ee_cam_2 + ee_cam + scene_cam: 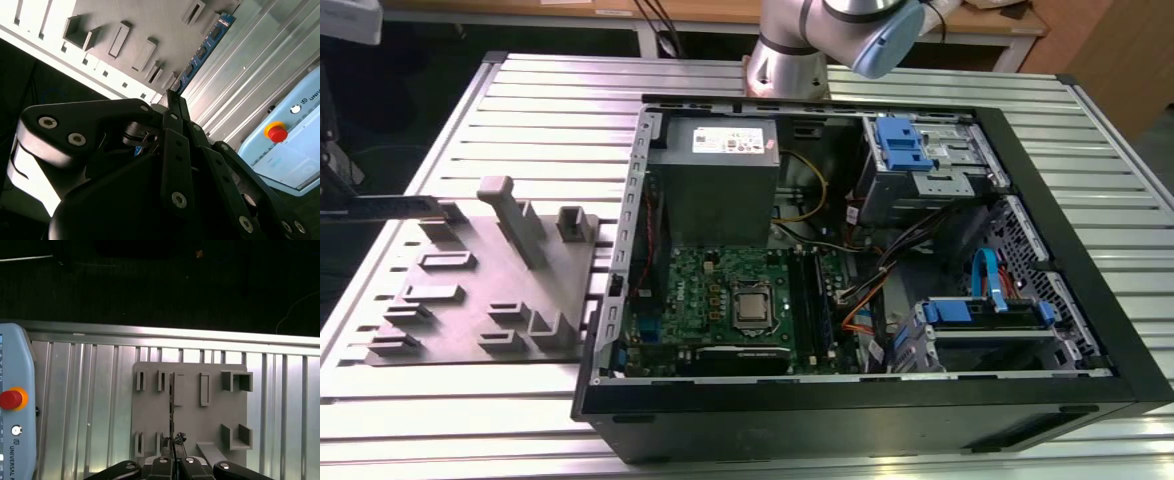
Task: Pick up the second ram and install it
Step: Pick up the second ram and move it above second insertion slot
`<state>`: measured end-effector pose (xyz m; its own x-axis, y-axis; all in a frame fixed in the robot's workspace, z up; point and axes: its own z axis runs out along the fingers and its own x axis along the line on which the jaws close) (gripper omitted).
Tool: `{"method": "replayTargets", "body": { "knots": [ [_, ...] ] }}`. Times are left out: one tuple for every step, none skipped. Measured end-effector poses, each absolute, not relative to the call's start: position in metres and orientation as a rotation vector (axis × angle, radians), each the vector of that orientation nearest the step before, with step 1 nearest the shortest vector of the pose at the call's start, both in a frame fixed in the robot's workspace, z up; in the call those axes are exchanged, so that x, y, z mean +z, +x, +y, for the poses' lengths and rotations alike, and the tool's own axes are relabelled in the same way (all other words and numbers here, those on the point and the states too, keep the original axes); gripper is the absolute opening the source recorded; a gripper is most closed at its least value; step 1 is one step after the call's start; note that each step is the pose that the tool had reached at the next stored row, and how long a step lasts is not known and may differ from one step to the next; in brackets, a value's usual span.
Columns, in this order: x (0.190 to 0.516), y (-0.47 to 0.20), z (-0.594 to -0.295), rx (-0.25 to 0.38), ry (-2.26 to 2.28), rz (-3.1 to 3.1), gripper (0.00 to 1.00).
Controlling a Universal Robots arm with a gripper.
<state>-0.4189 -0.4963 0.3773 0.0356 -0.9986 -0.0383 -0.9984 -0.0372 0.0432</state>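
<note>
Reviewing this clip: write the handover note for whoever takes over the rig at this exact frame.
Gripper: fingers closed on one end of the second ram, as both wrist views show.
Where: the ram is over the grey fixture tray, which sits to the exterior view's left of the open computer case. The ram is clear of its holder.
Done: the ram is grasped.
Left: it is not yet at the case, nor seated in the black slot rails inside it.
</note>
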Motion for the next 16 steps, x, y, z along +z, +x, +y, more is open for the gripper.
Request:
{"method": "replayTargets", "body": {
  "knots": [
    [0.380,-0.419,-0.496,-0.090,2.257,-2.177,0.09],
    [0.382,-0.419,-0.496,-0.090,2.257,-2.177,0.09],
    [0.385,-0.419,-0.496,-0.090,2.257,-2.177,0.09],
    [0.388,-0.419,-0.496,-0.090,2.257,-2.177,0.09],
    [0.390,-0.419,-0.496,-0.090,2.258,-2.177,0.09],
    [0.393,-0.419,-0.496,-0.090,2.257,-2.177,0.09],
    [0.395,-0.419,-0.496,-0.090,2.257,-2.177,0.09],
    [0.397,-0.419,-0.496,-0.090,2.257,-2.177,0.09],
    [0.398,-0.419,-0.496,-0.090,2.257,-2.177,0.09],
    [0.398,-0.419,-0.496,-0.090,2.258,-2.177,0.09],
    [0.398,-0.419,-0.496,-0.090,2.258,-2.177,0.09],
    [0.398,-0.419,-0.496,-0.090,2.258,-2.177,0.09],
    [0.398,-0.419,-0.496,-0.090,2.258,-2.177,0.09],
    [0.399,-0.419,-0.496,-0.090,2.257,-2.177,0.09],
    [0.399,-0.419,-0.496,-0.090,2.257,-2.177,0.09],
    [0.399,-0.417,-0.496,-0.090,2.257,-2.176,0.09]
  ]
}}
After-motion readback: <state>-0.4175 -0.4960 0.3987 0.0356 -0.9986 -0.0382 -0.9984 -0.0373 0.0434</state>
